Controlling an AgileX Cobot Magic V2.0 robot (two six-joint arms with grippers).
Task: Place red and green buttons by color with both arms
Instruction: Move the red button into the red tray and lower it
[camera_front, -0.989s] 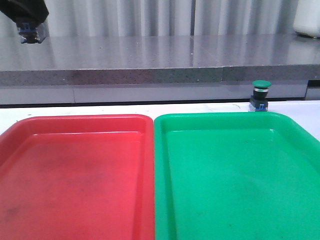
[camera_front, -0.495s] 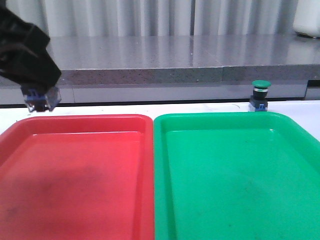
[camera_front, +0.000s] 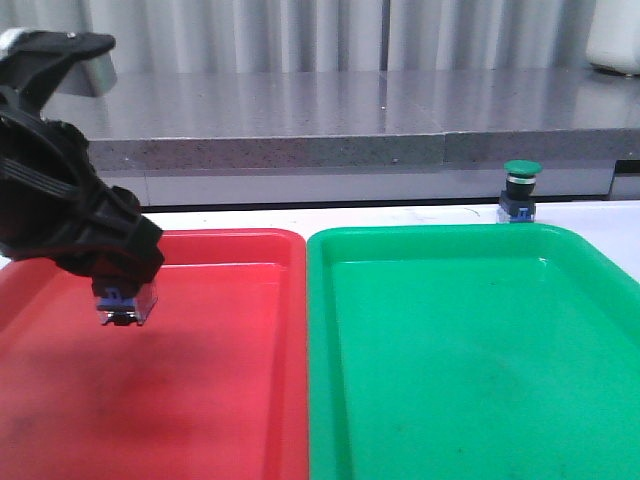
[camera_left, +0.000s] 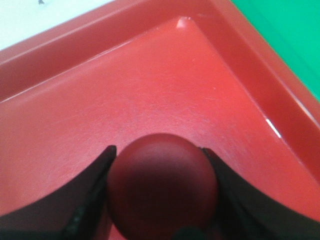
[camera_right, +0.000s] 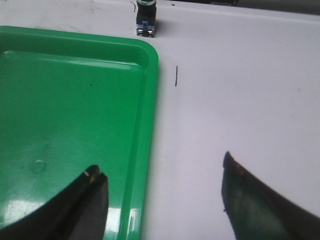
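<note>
the left black pincer (camera_front: 120, 300) hangs above the flat red plastic tray (camera_front: 230, 400), its jaws closed around the red-capped mushroom-head push-button (camera_left: 162, 192). the green-capped push-button with its blue base (camera_front: 520, 192) stands on the white desk (camera_right: 240, 90) just behind the flat green plastic tray (camera_front: 470, 360). the right pincer (camera_right: 162, 200) gapes wide, empty, over that tray's edge.

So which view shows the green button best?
The front view: the whole green button shows, cap to base, standing on the table behind the green tray. The right wrist view crops its cap at the frame edge; the left wrist view misses it.
</note>
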